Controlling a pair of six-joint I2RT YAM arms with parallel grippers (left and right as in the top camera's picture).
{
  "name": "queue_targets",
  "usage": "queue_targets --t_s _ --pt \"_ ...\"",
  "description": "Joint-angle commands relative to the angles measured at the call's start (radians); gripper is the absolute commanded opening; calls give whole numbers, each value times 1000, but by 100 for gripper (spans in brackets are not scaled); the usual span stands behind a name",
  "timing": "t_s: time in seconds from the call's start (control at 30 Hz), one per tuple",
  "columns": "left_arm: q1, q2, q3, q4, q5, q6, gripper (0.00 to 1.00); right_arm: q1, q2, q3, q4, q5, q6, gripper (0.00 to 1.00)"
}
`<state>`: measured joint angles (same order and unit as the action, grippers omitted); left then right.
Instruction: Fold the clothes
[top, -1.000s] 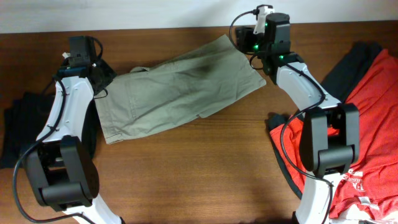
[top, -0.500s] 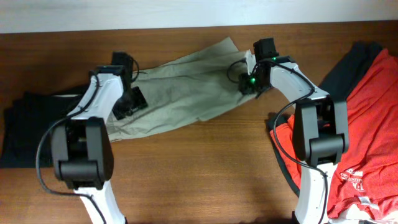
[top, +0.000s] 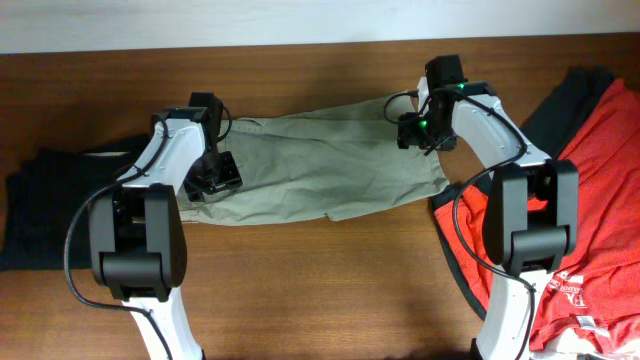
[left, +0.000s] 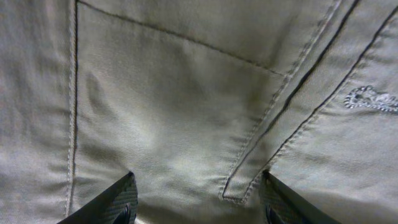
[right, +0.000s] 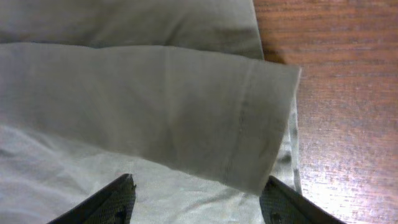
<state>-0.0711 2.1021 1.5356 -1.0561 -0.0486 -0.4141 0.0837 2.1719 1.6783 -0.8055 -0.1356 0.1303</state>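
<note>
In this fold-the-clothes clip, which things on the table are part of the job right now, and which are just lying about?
In the job:
khaki trousers, spread out between the two arms

Lying about:
black garment at the left edge
red shirt at the right
dark garment partly under the red shirt

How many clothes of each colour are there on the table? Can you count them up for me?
Beige: 1, the trousers
Red: 1, the red shirt
Black: 2, the black heap at the left end and the black cloth beside the red shirt; I cannot tell how many pieces each one holds
Total: 4
</note>
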Motion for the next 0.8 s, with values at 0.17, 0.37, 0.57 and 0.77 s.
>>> queue_targets --t_s 0.17,0.37,0.57,0.77 --pt "-3 9 3 5 7 13 63 -6 39 100 251 -78 6 4" --pt "7 7 19 -2 7 27 63 -13 39 142 242 -67 -3 71" --pt "43 -33 150 -109 19 72 67 -24 29 118 -119 -37 -18 61" --pt "40 -32 150 -112 19 72 69 -24 118 47 69 -63 -21 37"
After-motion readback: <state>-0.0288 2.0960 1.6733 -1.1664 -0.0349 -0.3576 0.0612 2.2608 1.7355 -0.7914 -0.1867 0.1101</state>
